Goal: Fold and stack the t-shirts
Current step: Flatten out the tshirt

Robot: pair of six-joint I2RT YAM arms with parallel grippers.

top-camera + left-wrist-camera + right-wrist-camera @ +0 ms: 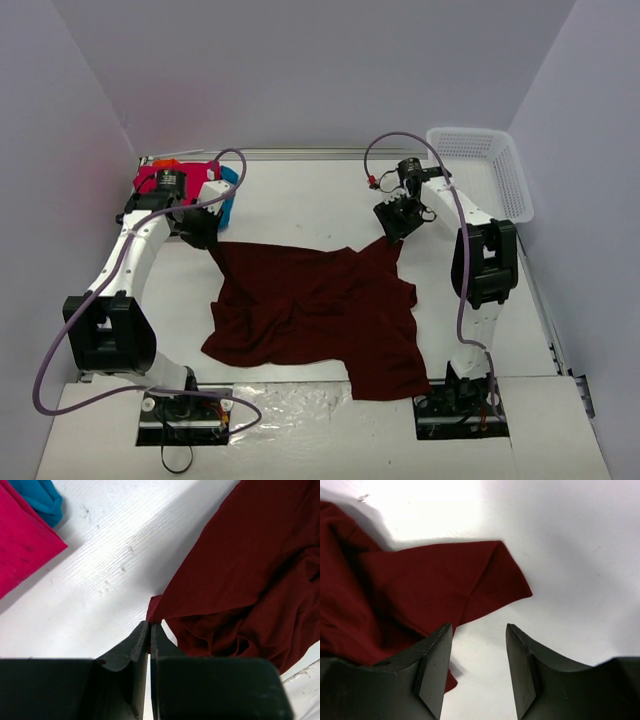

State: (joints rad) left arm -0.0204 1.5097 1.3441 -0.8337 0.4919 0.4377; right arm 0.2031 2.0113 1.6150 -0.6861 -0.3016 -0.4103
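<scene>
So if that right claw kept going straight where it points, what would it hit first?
Most likely the corner of the maroon t-shirt, lying just ahead of the open right gripper. It could touch bare white table beside it instead; depth is unclear.

Your robot lab test cell: plain pale walls [300, 70] box in a white table [300, 195], with cabled left arm [135, 250] and right arm [488, 262] bolted at its near edge.

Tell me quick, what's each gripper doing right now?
Left gripper: closed, pinching a corner of the maroon t-shirt.
Right gripper: open, holding nothing.
</scene>
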